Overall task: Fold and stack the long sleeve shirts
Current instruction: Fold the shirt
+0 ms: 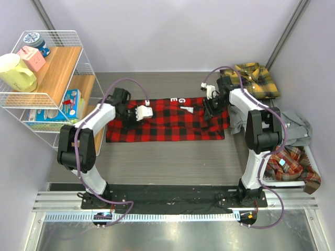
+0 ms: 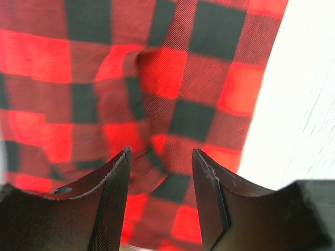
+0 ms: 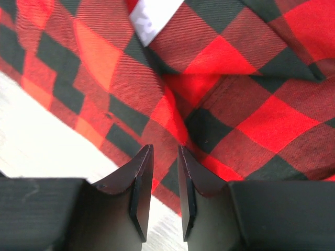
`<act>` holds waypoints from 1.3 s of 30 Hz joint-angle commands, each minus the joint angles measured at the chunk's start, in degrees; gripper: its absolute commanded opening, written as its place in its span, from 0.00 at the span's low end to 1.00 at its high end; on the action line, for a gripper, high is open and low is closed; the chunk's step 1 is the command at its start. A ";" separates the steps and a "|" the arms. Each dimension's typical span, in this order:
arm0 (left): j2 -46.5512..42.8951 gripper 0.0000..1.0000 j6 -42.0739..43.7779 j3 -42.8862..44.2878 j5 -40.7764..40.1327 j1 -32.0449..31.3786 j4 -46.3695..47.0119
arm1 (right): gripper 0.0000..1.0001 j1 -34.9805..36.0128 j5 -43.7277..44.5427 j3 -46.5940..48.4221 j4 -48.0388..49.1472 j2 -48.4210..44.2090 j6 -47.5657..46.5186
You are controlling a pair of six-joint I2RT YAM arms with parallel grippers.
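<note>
A red-and-black check shirt [image 1: 167, 121] with white lettering [image 1: 181, 100] lies spread flat across the middle of the table. My left gripper [image 1: 145, 111] hovers over its left part, jaws open and empty; the left wrist view shows the fabric [image 2: 172, 78] below the fingertips [image 2: 120, 167]. My right gripper [image 1: 211, 106] is over the shirt's right end near its edge, jaws a narrow gap apart with nothing between them; the cloth [image 3: 246, 94] lies under it. A yellow-and-black plaid shirt [image 1: 255, 78] lies at the back right. A grey shirt [image 1: 294, 125] and an orange-brown plaid shirt [image 1: 291, 164] sit at the right.
A white wire rack [image 1: 49, 78] with wooden shelves stands at the left, holding a yellow jug [image 1: 17, 72], a pink box [image 1: 31, 56] and other small items. A white basket [image 1: 309, 172] holds the plaid shirt at the right edge. Walls enclose the table.
</note>
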 commanded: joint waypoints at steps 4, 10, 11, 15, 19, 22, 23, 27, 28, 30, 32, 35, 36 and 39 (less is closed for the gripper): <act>1.78 0.53 -21.78 -4.55 -14.24 -5.09 14.34 | 0.31 0.23 4.46 1.46 3.03 1.57 0.08; 3.71 0.39 -21.52 -7.19 -25.14 -6.15 22.53 | 0.31 -0.03 8.06 0.58 3.20 2.80 -0.45; 3.72 0.35 -21.08 -7.19 -25.68 -6.07 22.53 | 0.30 -0.21 8.41 0.32 3.20 2.89 -0.28; 0.74 0.10 -17.66 -9.38 -25.34 -5.28 21.48 | 0.30 -0.56 9.56 -0.13 3.11 2.98 -0.10; -4.36 0.00 -11.26 -12.45 -23.40 -4.31 18.93 | 0.29 -1.00 9.56 -0.57 3.03 2.45 0.16; -6.30 0.00 -6.94 -15.88 -23.14 -3.61 18.66 | 0.29 -1.09 9.56 -0.92 2.76 1.75 -0.01; -6.39 0.00 -4.84 -16.59 -23.49 -3.43 18.75 | 0.29 -1.17 9.47 -1.01 2.41 1.48 -0.18; -3.42 0.07 -2.71 -16.34 -25.33 -2.20 17.09 | 0.29 -1.09 8.59 -0.57 1.01 -0.27 -0.45; -3.06 0.22 -3.06 -15.20 -23.51 -1.59 13.69 | 0.29 -1.00 8.42 -0.57 0.83 -0.71 -0.36; -3.49 0.28 -6.38 -10.99 -20.61 -0.88 10.68 | 0.29 -0.83 8.15 -0.39 0.22 -1.50 -0.36; -5.59 0.39 -9.90 -8.35 -14.63 0.09 8.30 | 0.29 -0.38 8.15 -0.48 -0.22 -3.08 -0.28; -8.49 0.61 -17.37 -3.43 -9.44 0.09 7.51 | 0.29 0.58 8.59 -1.00 -0.14 -4.93 0.34; -9.02 0.84 -19.65 -1.59 -8.21 0.17 7.50 | 0.29 0.84 9.11 -1.09 -0.22 -5.19 0.60; -10.35 1.00 -24.14 0.27 -5.04 0.09 12.32 | 0.28 1.99 9.73 -2.41 0.04 -5.72 1.74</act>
